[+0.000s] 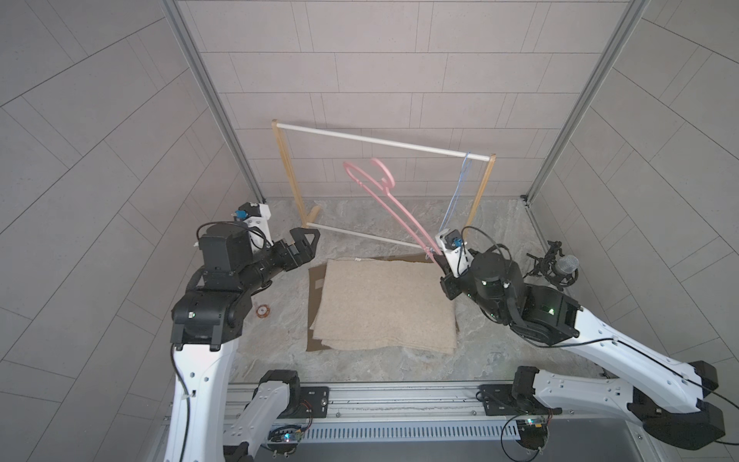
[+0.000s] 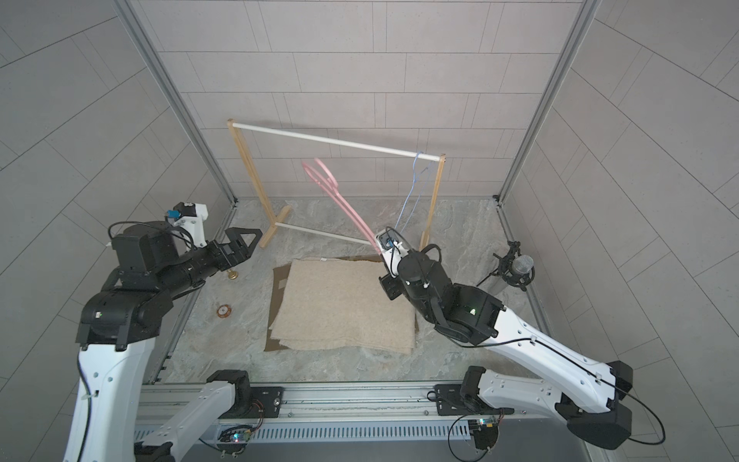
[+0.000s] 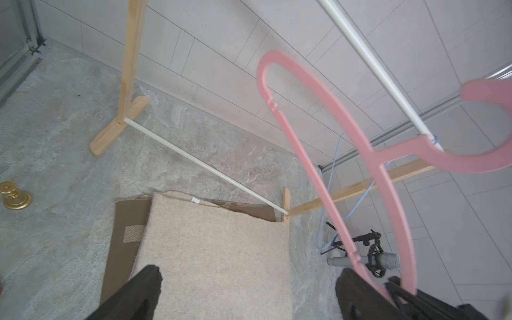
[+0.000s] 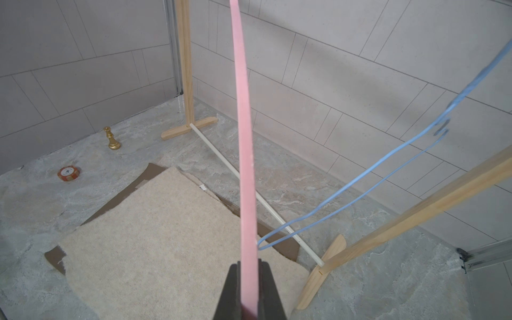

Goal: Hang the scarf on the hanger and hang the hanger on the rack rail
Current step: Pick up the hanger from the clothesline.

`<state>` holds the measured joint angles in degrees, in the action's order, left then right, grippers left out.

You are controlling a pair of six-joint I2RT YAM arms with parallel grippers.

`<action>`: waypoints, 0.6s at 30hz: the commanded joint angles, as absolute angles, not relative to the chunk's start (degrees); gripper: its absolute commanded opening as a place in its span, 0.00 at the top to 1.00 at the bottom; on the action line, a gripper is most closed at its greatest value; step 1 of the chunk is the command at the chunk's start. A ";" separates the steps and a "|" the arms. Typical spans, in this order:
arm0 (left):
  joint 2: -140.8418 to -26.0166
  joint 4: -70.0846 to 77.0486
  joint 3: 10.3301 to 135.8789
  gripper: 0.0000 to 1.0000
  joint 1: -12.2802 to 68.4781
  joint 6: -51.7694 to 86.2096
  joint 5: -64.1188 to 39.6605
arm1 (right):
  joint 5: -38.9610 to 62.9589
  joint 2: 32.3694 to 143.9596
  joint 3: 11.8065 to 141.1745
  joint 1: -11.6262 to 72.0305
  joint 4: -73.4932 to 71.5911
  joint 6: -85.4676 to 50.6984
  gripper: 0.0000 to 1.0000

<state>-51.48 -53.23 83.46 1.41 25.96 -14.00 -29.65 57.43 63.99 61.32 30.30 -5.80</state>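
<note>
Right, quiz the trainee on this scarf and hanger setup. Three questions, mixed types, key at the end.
1. True or false: the right gripper is shut on the pink hanger.
2. Where is the scarf? A: draped over the pink hanger. B: lying flat on the table. C: held by the right gripper.
3. Fill the gap: the left gripper holds nothing and its jaws stand ____.

Key: 1 true; 2 B; 3 open.
</note>
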 commanded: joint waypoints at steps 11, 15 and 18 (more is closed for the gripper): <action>-53.10 -56.86 87.16 0.04 1.58 36.27 -27.29 | -61.89 65.97 49.98 79.51 7.59 -6.23 1.00; -52.99 -53.71 84.88 0.07 1.59 38.96 -28.57 | -62.59 68.63 49.95 80.81 7.54 -6.38 1.00; -53.32 -51.68 83.32 0.09 1.63 40.47 -29.22 | -63.06 70.55 50.49 81.72 7.48 -6.03 1.00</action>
